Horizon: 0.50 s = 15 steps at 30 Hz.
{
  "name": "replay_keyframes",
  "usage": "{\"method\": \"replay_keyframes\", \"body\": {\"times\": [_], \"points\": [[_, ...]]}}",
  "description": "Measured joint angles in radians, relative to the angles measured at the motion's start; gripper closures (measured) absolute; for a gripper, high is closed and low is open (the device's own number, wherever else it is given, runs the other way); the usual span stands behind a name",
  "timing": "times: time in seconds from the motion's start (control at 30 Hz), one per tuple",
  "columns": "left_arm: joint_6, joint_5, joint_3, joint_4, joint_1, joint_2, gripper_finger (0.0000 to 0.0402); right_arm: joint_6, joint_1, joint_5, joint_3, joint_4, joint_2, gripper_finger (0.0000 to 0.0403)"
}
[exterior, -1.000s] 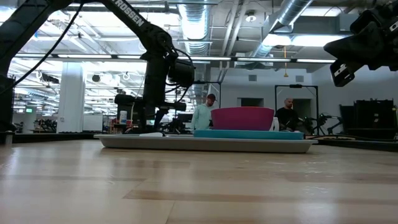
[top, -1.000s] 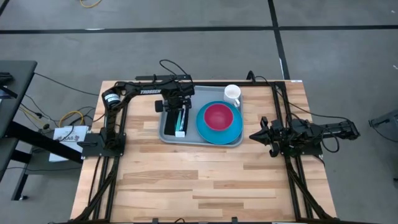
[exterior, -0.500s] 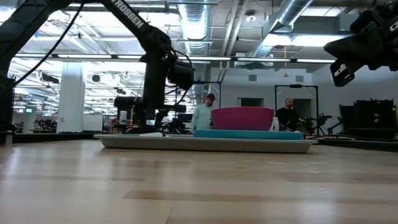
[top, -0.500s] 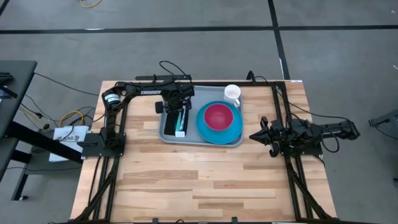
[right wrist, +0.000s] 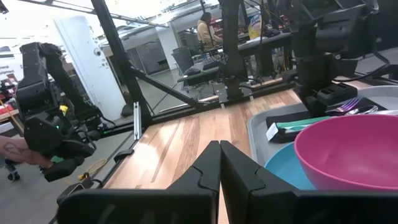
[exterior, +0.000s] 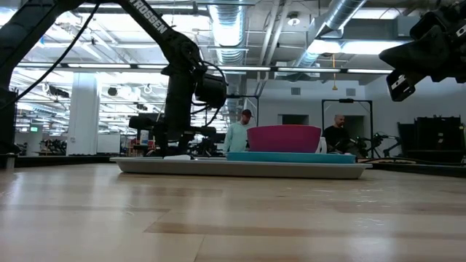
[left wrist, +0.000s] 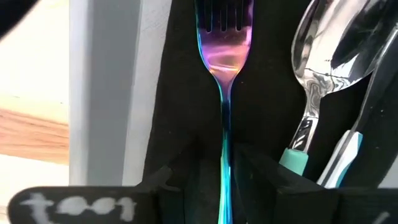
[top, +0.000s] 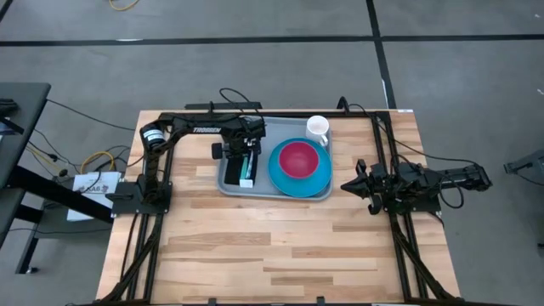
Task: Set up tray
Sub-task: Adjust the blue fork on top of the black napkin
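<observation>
The grey-blue tray (top: 229, 189) lies at the table's far middle. It carries a black napkin (left wrist: 180, 74), a blue plate (top: 323, 178) and a pink bowl (top: 299, 159) on that plate. On the napkin lie an iridescent fork (left wrist: 222, 56), a spoon (left wrist: 323, 50) with a teal handle and a third teal-handled utensil (left wrist: 348, 149). My left gripper (left wrist: 224, 186) is low over the tray's left part, part open around the fork. My right gripper (top: 348, 185) waits shut, right of the tray. My left gripper has the fork's handle (left wrist: 224, 155) between its two fingers (left wrist: 186, 180). It comes almost straight down from above, and the fingers lie along the fork. The fork's head lies flat on the black napkin, beside the spoon.
A white mug (top: 317, 127) stands in the tray's far right corner. Bare wood (top: 272, 246) fills the table's near half. Arm frames run along both side edges. People show in the room behind the table.
My left arm has drifted a little toward the table's near side and sunk slightly over the tray's left part. The tray, plate, bowl and mug have stayed put.
</observation>
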Motion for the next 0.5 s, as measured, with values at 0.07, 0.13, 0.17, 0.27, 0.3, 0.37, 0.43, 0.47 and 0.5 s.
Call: {"method": "replay_keyframes", "body": {"times": [0.07,0.13,0.17,0.27,0.3,0.37,0.43,0.47,0.5], "points": [[0.001,0.0,0.0,0.003,0.0,0.0,0.0319,0.0,0.0,0.0,0.0,0.0,0.0,0.0403],[0.001,0.0,0.001,0.003,0.0,0.0,0.0319,0.0,0.0,0.0,0.0,0.0,0.0,0.0403],[0.001,0.0,0.002,0.005,0.0,0.0,0.0319,0.0,0.0,0.0,0.0,0.0,0.0,0.0403],[0.001,0.0,0.002,0.008,0.0,0.0,0.0319,0.0,0.0,0.0,0.0,0.0,0.0,0.0403],[0.001,0.0,0.002,0.008,0.0,0.0,0.0319,0.0,0.0,0.0,0.0,0.0,0.0,0.0403],[0.007,0.0,0.002,0.008,0.0,0.0,0.0319,0.0,0.0,0.0,0.0,0.0,0.0,0.0403],[0.007,-0.003,0.003,0.007,0.0,0.0,0.0319,0.0,0.0,0.0,0.0,0.0,0.0,0.0403],[0.007,-0.007,0.003,0.007,0.0,0.0,0.0319,0.0,0.0,0.0,0.0,0.0,0.0,0.0403],[0.008,-0.01,0.003,0.007,0.0,0.0,0.0319,0.0,0.0,0.0,0.0,0.0,0.0,0.0403]]}}
